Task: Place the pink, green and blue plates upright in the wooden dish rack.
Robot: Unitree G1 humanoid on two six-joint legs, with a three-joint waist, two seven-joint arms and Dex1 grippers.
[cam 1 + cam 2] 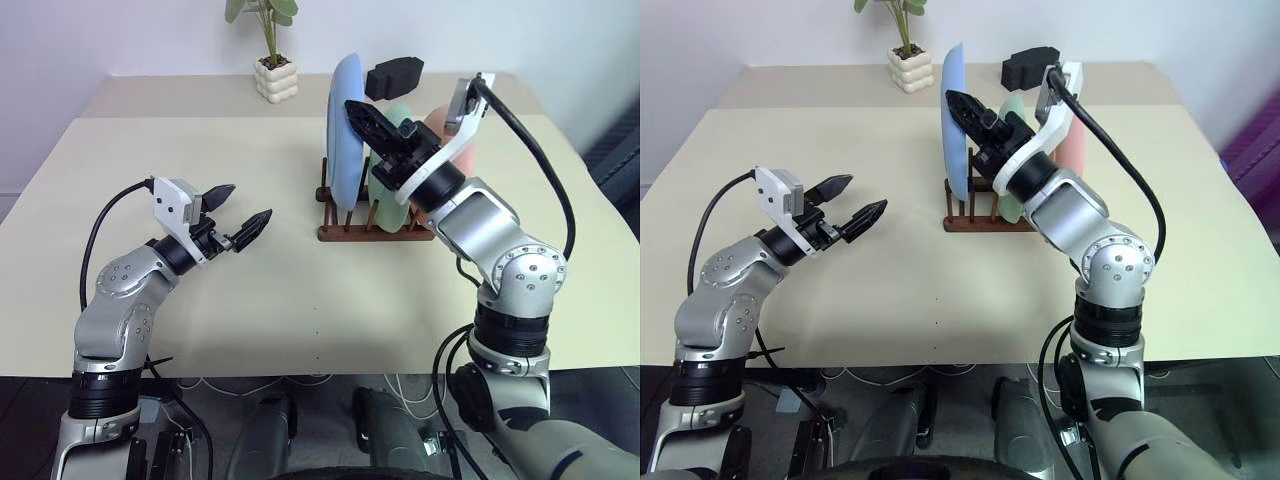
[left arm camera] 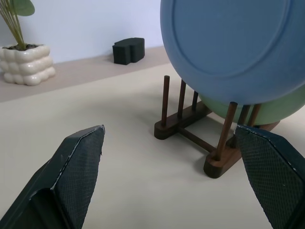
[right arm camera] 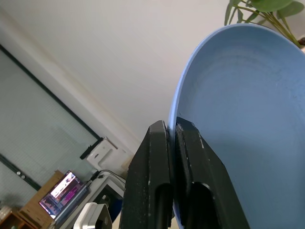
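The right tool (image 1: 352, 105) held the blue plate (image 1: 347, 130) upright, raised above its resting place in the rack (image 1: 372, 229), on that tool's left and between its tips. The tool's fingers were pressed together; in the right wrist view the plate's rim ran between the closed fingertips (image 3: 167, 131), which pinched it. Behind the right arm stood the green plate (image 1: 395, 200), mostly hidden, and past it only a sliver of the pink plate (image 1: 437, 125) showed. Which slots these two occupied could not be made out. A black block (image 1: 395, 76) lay beyond the rack, partly covered by the arm, and a potted plant (image 1: 275, 75) stood further left, its leaves cut off at the top. The left tool (image 1: 245, 205) hovered over the bare tabletop (image 1: 280, 300), fingers spread wide and empty, well apart from the rack, pointing toward it.
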